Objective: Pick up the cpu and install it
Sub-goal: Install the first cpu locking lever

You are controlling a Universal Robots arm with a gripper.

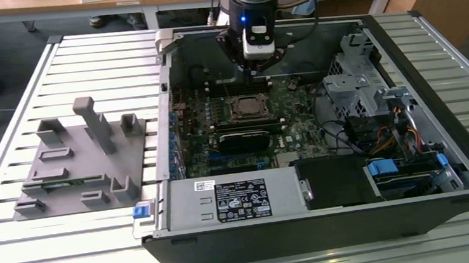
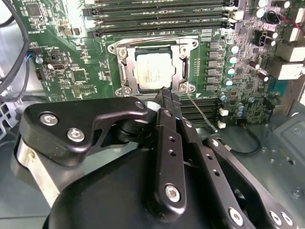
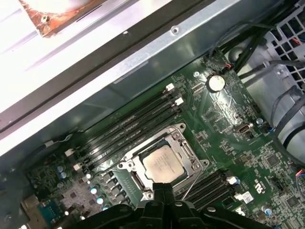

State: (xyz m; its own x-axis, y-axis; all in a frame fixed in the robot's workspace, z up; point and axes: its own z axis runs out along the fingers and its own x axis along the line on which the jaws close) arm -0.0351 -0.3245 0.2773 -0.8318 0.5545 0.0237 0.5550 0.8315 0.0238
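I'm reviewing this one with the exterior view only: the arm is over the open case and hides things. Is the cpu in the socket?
Observer: Yes. In the second wrist view the cpu lies flat inside the socket, silver top up.
Operator: So is the tool carrying anything?
Observer: No. In the first wrist view the tool is shut and holds nothing, with its tip near the socket's edge.

Grey moulded fixture (image 1: pixel 80 161) on slatted table (image 1: pixel 84 62), beside open computer case (image 1: pixel 328 231).
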